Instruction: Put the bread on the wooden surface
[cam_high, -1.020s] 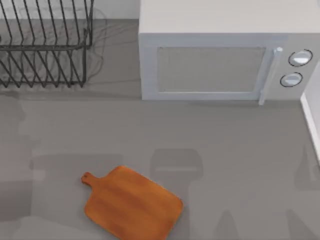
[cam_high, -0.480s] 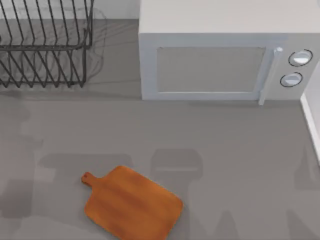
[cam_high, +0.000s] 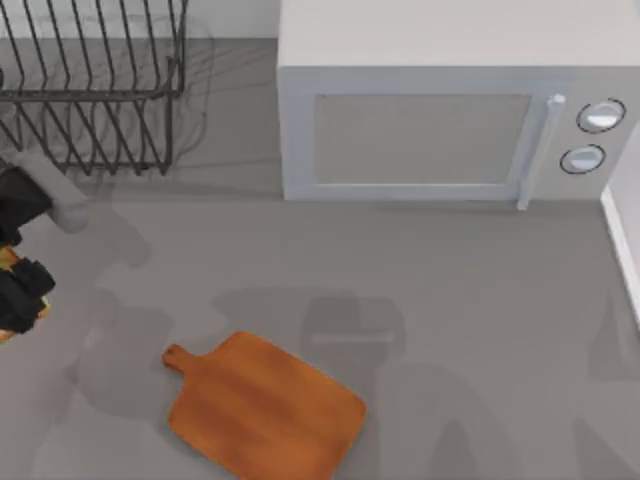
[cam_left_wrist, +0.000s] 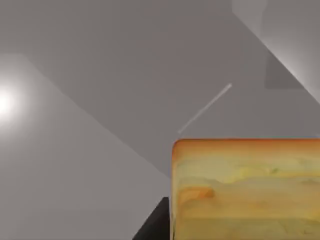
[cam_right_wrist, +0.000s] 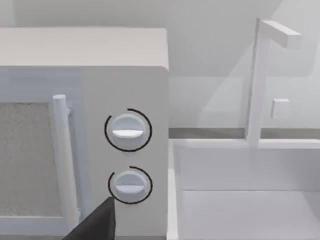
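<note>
The wooden surface (cam_high: 265, 408) is an orange-brown cutting board lying flat at the front of the table, its knobbed handle pointing left. My left gripper (cam_high: 18, 295) reaches in at the table's left edge, well left of the board and a little behind it. It is shut on the bread (cam_left_wrist: 245, 190), a golden-yellow loaf with a browner crust that looms close in the left wrist view; orange slivers of the bread (cam_high: 5, 258) peek out around the gripper from above. A dark part of my right gripper (cam_right_wrist: 95, 225) faces the microwave's knobs.
A white microwave (cam_high: 420, 130) with its door shut stands at the back, its two knobs (cam_right_wrist: 127, 131) on the right. A black wire dish rack (cam_high: 90, 90) stands at the back left. A white sink basin (cam_right_wrist: 240, 200) lies right of the microwave.
My left arm has come into the top view from the left edge with the bread in its gripper. The board, microwave and rack have not moved.
</note>
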